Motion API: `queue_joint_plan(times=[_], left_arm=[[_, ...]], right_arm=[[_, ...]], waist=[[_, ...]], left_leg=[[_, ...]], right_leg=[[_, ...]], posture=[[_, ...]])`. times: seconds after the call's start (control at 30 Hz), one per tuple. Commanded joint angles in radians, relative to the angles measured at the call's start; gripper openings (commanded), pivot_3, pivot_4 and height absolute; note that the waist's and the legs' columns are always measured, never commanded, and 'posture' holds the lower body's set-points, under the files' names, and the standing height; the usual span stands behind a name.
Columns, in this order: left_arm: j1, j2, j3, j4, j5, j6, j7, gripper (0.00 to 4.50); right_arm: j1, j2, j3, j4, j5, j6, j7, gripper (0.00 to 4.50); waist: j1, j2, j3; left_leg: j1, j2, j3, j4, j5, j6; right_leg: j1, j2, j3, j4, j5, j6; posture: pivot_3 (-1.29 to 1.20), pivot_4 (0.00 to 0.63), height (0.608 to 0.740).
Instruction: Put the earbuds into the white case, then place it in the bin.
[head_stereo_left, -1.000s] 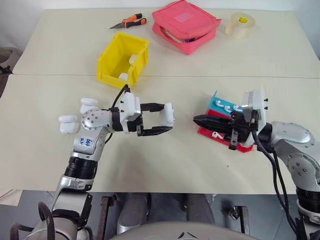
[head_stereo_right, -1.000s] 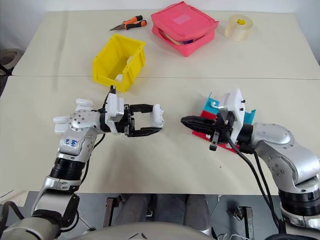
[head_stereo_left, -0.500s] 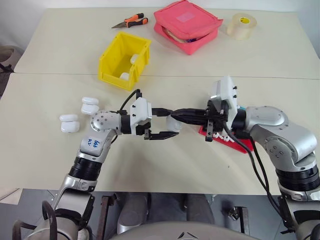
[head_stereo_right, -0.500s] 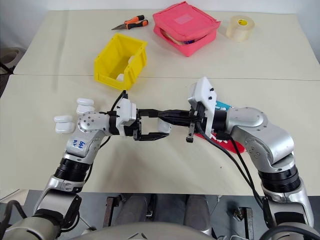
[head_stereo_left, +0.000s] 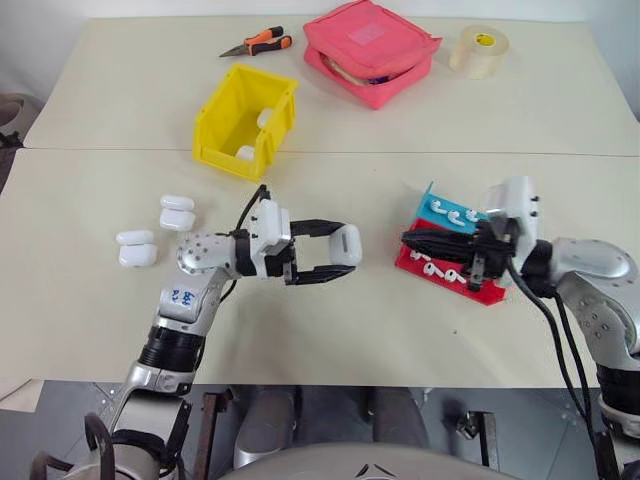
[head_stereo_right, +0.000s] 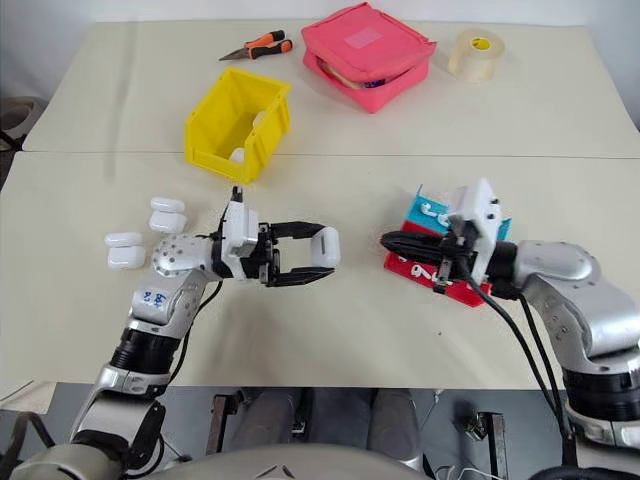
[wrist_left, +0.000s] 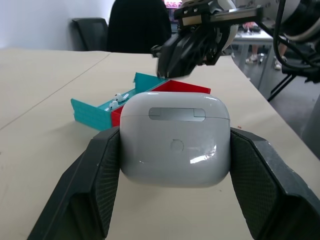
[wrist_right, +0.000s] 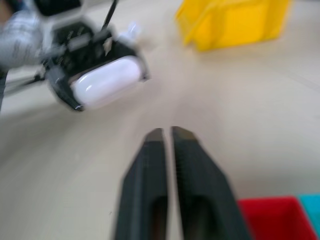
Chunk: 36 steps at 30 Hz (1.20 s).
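White case (wrist_left: 174, 138) sat clamped between the two black fingers (wrist_left: 98, 182) of the left gripper (head_stereo_left: 330, 256), held sideways above the cream table (head_stereo_left: 330, 330) near its middle, with the lid closed and the hinge plate facing the left wrist camera. The left gripper's fingers pressed against both narrow ends of the case, closed as far as the case allowed. To the robot's right lay the red-and-blue tray (head_stereo_left: 452, 270), with several tiny white earbuds (head_stereo_left: 452, 214) resting on its blue part and more on the red part. The right gripper (head_stereo_left: 408, 239) hung level just above the near edge of that tray, pointing toward the case, well apart from it; its fingers (wrist_right: 150, 170) stood nearly together with only a thin slit between them, and nothing was seen in them. Farther back on the table, behind the left arm, stood the yellow bin (head_stereo_left: 245, 121), its lowered lip toward the robot, with two white cases lying inside. Two spare white cases (head_stereo_left: 160, 228) lay open on the table to the left of the left arm. Along the far edge were orange-handled pliers (head_stereo_left: 258, 42), a pink zip pouch (head_stereo_left: 372, 50) and a roll of tape (head_stereo_left: 479, 50). In the left wrist view a dark office chair (wrist_left: 92, 34) stood beyond the table.
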Motion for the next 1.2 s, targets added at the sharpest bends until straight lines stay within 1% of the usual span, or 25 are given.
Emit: queue_joint_plan(times=[0.03,0.1,0.2,0.3,0.4,0.5,0.63,0.73,0.87,0.93,1.03,1.13,1.2], left_arm=[[0.067,0.028,0.078,-0.085,-0.039,0.005,0.052,2.81],[0.107,0.028,0.118,-0.112,-0.051,0.061,0.129,2.81],[0.150,0.029,0.177,-0.140,-0.037,0.066,0.219,2.81],[0.185,-0.003,0.269,-0.176,-0.033,0.141,0.423,2.81],[0.189,-0.030,0.339,-0.204,-0.050,0.190,0.560,2.81],[0.160,-0.060,0.395,-0.208,-0.073,0.207,0.655,2.81],[0.046,-0.040,0.406,-0.135,-0.047,0.250,0.731,2.81],[-0.081,-0.017,0.379,-0.022,-0.024,0.288,0.746,2.81],[-0.272,-0.002,0.353,0.205,0.037,0.229,0.755,2.81],[-0.334,0.004,0.341,0.293,0.070,0.195,0.756,2.81],[-0.475,0.022,0.316,0.514,0.118,0.168,0.742,2.81],[-0.550,0.033,0.294,0.651,0.149,0.117,0.697,2.81],[-0.577,0.035,0.295,0.702,0.157,0.098,0.693,2.81]], right_arm=[[0.070,0.039,-0.084,-0.104,0.033,-0.103,0.006,1.61],[0.096,0.048,-0.094,-0.116,-0.003,-0.173,0.016,2.32],[0.107,0.066,-0.103,-0.124,-0.005,-0.216,-0.004,3.37],[0.112,0.097,-0.101,-0.128,-0.041,-0.279,-0.038,4.40],[0.116,0.140,-0.097,-0.127,-0.083,-0.358,-0.068,4.46],[0.134,0.148,-0.080,-0.126,-0.120,-0.396,-0.072,4.46],[0.148,0.138,-0.074,-0.109,-0.141,-0.405,-0.075,4.46],[0.146,0.134,-0.061,-0.107,-0.145,-0.402,-0.076,4.46],[0.147,0.123,-0.038,-0.111,-0.154,-0.390,-0.071,4.46],[0.149,0.120,-0.032,-0.113,-0.155,-0.389,-0.072,4.46],[0.148,0.121,-0.019,-0.123,-0.159,-0.385,-0.083,4.46],[0.144,0.124,-0.004,-0.134,-0.163,-0.380,-0.094,4.46],[0.142,0.124,0.002,-0.140,-0.162,-0.377,-0.099,4.46]], waist=[[0.000,0.000,0.000],[0.000,0.000,0.000],[0.001,0.000,0.000],[0.003,0.000,0.000],[0.003,0.000,0.000],[0.004,0.000,0.000],[0.006,0.000,0.000],[0.005,-0.001,0.000],[0.002,-0.001,0.000],[0.001,-0.001,0.000],[0.001,-0.003,0.001],[-0.002,-0.003,0.001],[-0.001,-0.003,0.001]], left_leg=[[0.000,0.000,0.000,0.000,0.000,0.000],[0.000,0.000,-0.001,0.000,0.000,0.000],[0.001,0.000,-0.001,0.000,0.000,0.000],[0.002,0.000,-0.002,0.000,0.000,0.000],[0.003,0.000,-0.004,-0.001,0.000,0.000],[0.003,-0.001,-0.004,-0.001,0.000,0.000],[0.003,-0.001,-0.003,-0.001,0.000,0.000],[0.003,-0.001,-0.001,-0.001,0.000,0.000],[0.003,-0.002,0.001,-0.001,0.000,0.000],[0.003,-0.002,0.003,-0.002,0.000,0.000],[0.003,-0.001,0.003,-0.002,0.000,0.000],[0.003,-0.001,0.004,-0.002,0.000,0.000],[0.003,-0.001,0.004,-0.002,0.000,0.000]], right_leg=[[0.000,0.000,0.000,0.000,0.000,0.000],[0.000,0.000,0.001,0.000,0.000,0.000],[0.000,0.000,0.003,0.000,0.000,0.000],[0.000,0.000,0.003,0.001,0.000,0.000],[0.000,0.000,0.004,0.001,0.000,0.000],[0.000,0.000,0.005,0.001,0.000,0.000],[0.000,0.000,0.004,0.001,0.000,0.000],[0.000,0.000,0.004,0.002,0.000,0.000],[0.000,0.000,0.004,0.002,0.000,0.000],[0.000,0.000,0.003,0.001,0.000,0.000],[0.000,0.000,0.003,0.001,0.000,0.000],[0.000,0.000,0.002,0.001,0.000,0.000],[0.000,0.000,0.002,0.001,0.000,0.000]], posture=[[0.00,0.150,0.740],[0.00,0.150,0.740],[0.00,0.150,0.740],[0.00,0.150,0.740],[0.00,0.150,0.740],[0.00,0.150,0.740],[0.00,0.150,0.740],[0.00,0.150,0.740],[0.00,0.150,0.740],[0.00,0.150,0.740],[0.00,0.150,0.740],[0.00,0.150,0.740],[0.00,0.150,0.740]])
